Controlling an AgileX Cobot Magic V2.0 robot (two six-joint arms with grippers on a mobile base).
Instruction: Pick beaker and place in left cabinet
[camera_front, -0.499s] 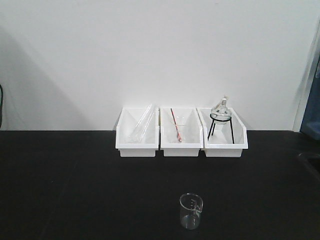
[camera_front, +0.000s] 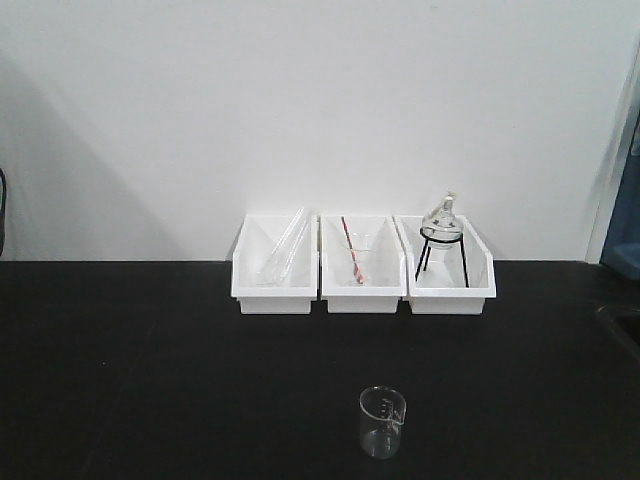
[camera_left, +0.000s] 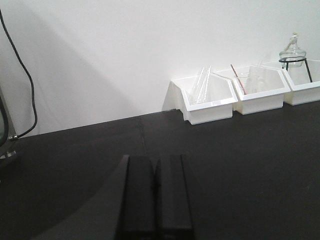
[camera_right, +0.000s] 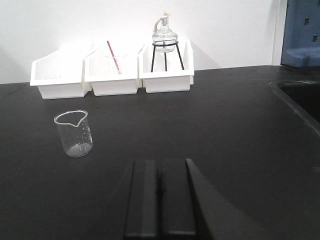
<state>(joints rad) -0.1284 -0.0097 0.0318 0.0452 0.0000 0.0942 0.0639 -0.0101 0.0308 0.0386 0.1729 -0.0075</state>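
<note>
A small clear glass beaker (camera_front: 382, 422) with a pour spout stands upright on the black table near its front edge. In the right wrist view the beaker (camera_right: 74, 133) is ahead and to the left of my right gripper (camera_right: 160, 162), well apart from it. That gripper is shut with nothing between its fingers. My left gripper (camera_left: 156, 159) is also shut and empty, low over the bare black table, and the beaker does not show in its view. The left cabinet is out of view.
Three white bins stand in a row against the back wall: one with long glass tubes (camera_front: 282, 250), one with a red-striped rod (camera_front: 353, 252), one with a round flask on a black tripod (camera_front: 443, 235). A recessed edge (camera_right: 297, 102) lies at the table's right. A black cable (camera_left: 25, 85) hangs at far left.
</note>
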